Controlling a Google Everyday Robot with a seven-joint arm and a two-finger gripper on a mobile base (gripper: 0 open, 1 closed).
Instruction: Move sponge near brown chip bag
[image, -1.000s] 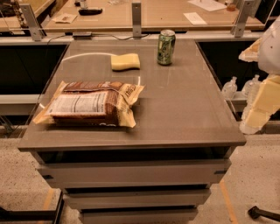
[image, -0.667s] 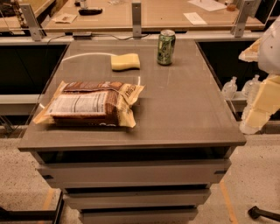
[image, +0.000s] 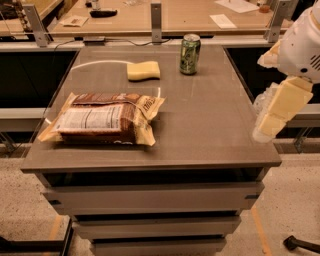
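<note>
The sponge (image: 143, 70), a small pale yellow block, lies flat on the grey table at the far middle. The brown chip bag (image: 103, 119) lies flat at the left front of the table, label panel up, roughly a hand's length nearer to me than the sponge and apart from it. My gripper (image: 278, 108) hangs at the right edge of the view, beside the table's right side, far from both the sponge and the bag, and holds nothing that I can see.
A green soda can (image: 190, 47) stands upright to the right of the sponge. The grey table (image: 210, 125) has drawers below its front edge. A wooden counter (image: 175, 17) with metal posts runs behind it.
</note>
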